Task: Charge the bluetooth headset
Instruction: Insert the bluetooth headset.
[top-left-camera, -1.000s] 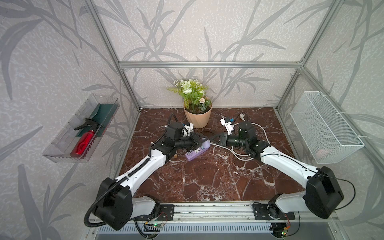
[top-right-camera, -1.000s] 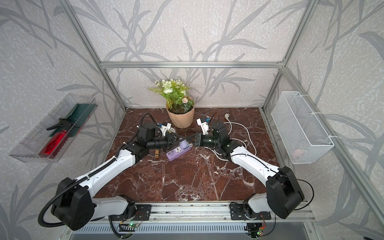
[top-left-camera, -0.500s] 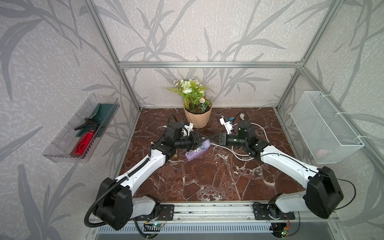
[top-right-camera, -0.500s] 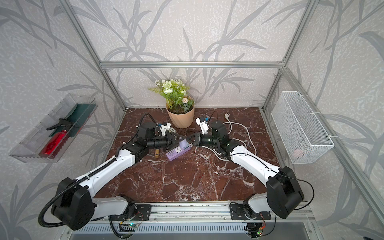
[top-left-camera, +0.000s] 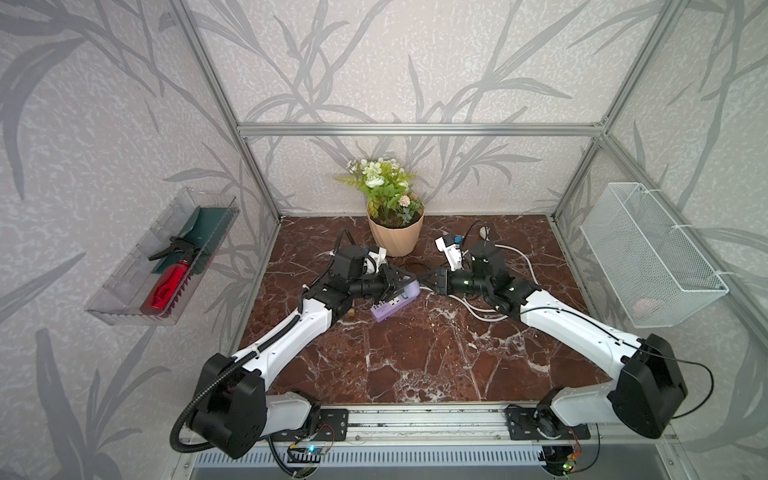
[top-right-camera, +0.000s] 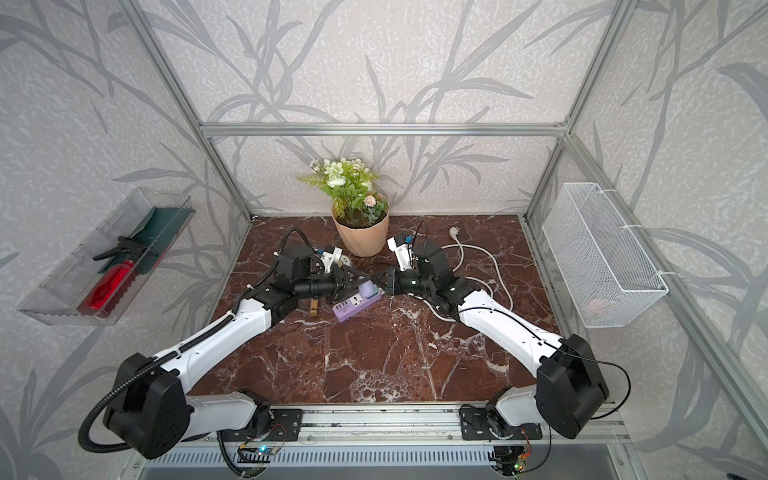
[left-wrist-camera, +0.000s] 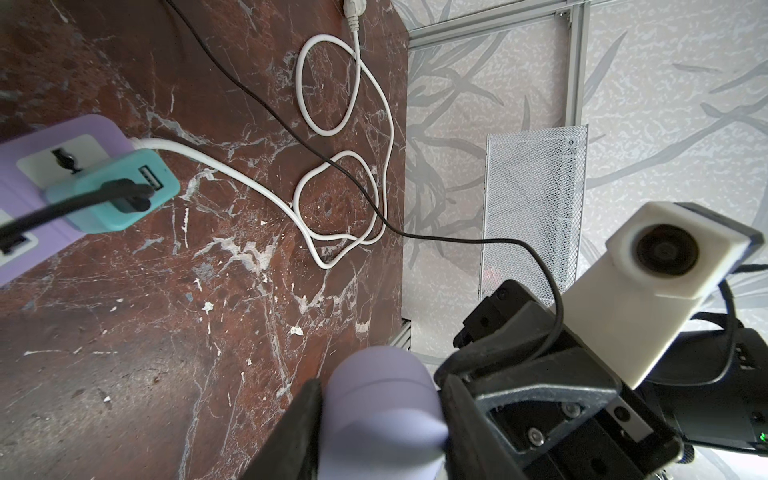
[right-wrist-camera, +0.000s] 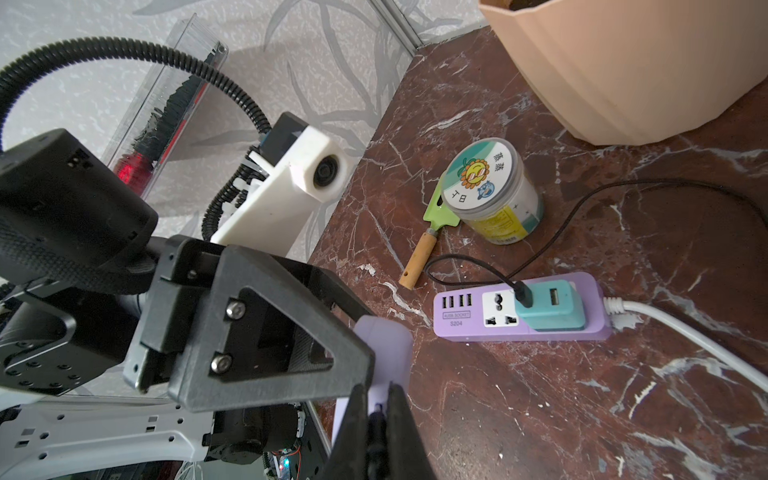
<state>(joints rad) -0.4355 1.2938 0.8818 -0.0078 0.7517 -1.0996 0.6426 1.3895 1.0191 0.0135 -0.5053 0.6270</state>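
- Left arm (top-left-camera: 291, 332), right arm (top-left-camera: 573, 328): white shells, black joints.
- Ribbed black conduit (right-wrist-camera: 124, 45) at the left base.
- Black angular fingers (right-wrist-camera: 226, 336), silver screws.
- White wrist camera housing (left-wrist-camera: 665, 266), round black lens.

Bright, even, diffuse light; top views crisp, wrist views soft up close.
In both top views the glossy red-brown marble tabletop (top-left-camera: 415, 353) carries only faint, soft-edged shadows, and the wide lens splays the aluminium frame (top-left-camera: 415, 129) outward at the edges. In the left wrist view the smooth lavender oval plastic case (left-wrist-camera: 386, 407) and thin black cable (left-wrist-camera: 457, 240) blur nearest the lens.
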